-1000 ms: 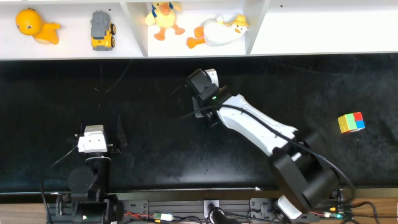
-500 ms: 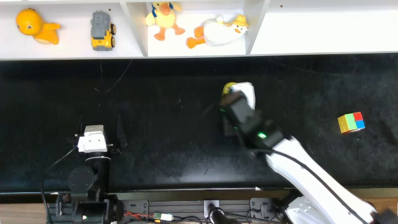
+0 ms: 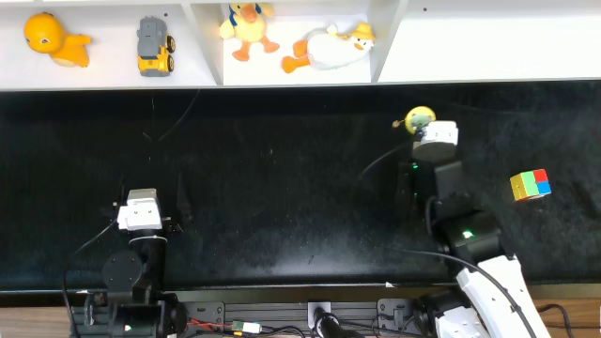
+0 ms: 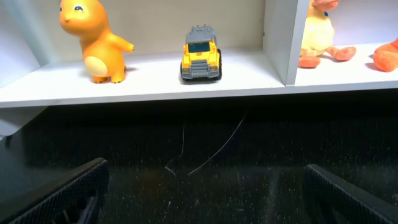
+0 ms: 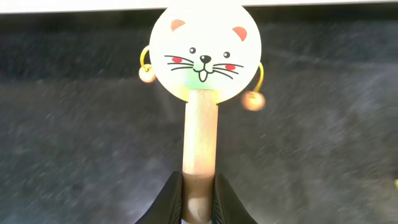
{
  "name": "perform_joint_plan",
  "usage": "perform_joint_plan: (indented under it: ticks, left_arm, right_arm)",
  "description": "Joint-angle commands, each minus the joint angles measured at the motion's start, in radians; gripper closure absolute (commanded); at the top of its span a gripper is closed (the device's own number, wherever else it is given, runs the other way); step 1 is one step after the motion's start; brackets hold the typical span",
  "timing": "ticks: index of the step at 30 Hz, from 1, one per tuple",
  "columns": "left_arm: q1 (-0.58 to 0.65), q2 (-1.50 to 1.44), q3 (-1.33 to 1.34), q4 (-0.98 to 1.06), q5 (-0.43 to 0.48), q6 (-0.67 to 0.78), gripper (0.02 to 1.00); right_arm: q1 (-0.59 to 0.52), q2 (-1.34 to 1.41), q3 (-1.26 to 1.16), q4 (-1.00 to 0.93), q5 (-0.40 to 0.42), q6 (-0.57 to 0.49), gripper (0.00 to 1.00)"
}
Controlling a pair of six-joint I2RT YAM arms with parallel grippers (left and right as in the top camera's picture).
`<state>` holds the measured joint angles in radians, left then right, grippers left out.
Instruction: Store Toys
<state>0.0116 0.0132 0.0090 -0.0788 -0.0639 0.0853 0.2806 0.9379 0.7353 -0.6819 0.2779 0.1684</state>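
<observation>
My right gripper (image 5: pixel 199 200) is shut on the wooden handle of a cat-face rattle drum (image 5: pixel 200 53), which has a round white head and two small beads on strings. From above, the rattle (image 3: pixel 419 117) shows as a yellow-green spot at the tip of the right gripper (image 3: pixel 424 130), over the black table right of centre, short of the shelf. A multicoloured cube (image 3: pixel 531 185) lies on the table at the far right. My left gripper (image 4: pixel 205 211) is open and holds nothing; it sits low at the near left (image 3: pixel 148 192), facing the shelf.
A white shelf (image 3: pixel 300 75) runs along the back. Its compartments hold an orange figure (image 3: pixel 54 39), a yellow truck (image 3: pixel 154 47), a yellow plush duck (image 3: pixel 248 28) and a white plush duck (image 3: pixel 329 47). The right compartment (image 3: pixel 488 38) has free room.
The right arm has swung from the table's centre to the right, carrying the rattle. The left arm has kept still.
</observation>
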Motion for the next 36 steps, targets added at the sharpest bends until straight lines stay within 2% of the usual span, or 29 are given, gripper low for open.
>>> perform_joint_plan:
  ticks: [1, 7, 18, 26, 36]
  left_arm:
    - [-0.006, -0.01, -0.001, -0.003, 0.006, 0.019, 0.02]
    - [-0.006, -0.01, -0.001, -0.003, 0.006, 0.019, 0.02]
    - [-0.006, -0.011, -0.001, -0.003, 0.006, 0.019, 0.02]
    - [-0.006, -0.01, -0.001, -0.003, 0.006, 0.019, 0.02]
    - [-0.006, -0.01, -0.001, -0.003, 0.006, 0.019, 0.02]
  right_arm:
    - [-0.069, -0.011, -0.003, 0.037, 0.003, -0.125, 0.952]
    - [-0.155, -0.011, -0.002, 0.105, -0.006, -0.196, 0.956]
    - [-0.306, 0.044, -0.001, 0.294, -0.142, -0.307, 0.954]
    - [-0.307, 0.214, 0.033, 0.445, -0.185, -0.331, 0.958]
    - [-0.276, 0.417, 0.216, 0.457, -0.211, -0.376, 0.958]
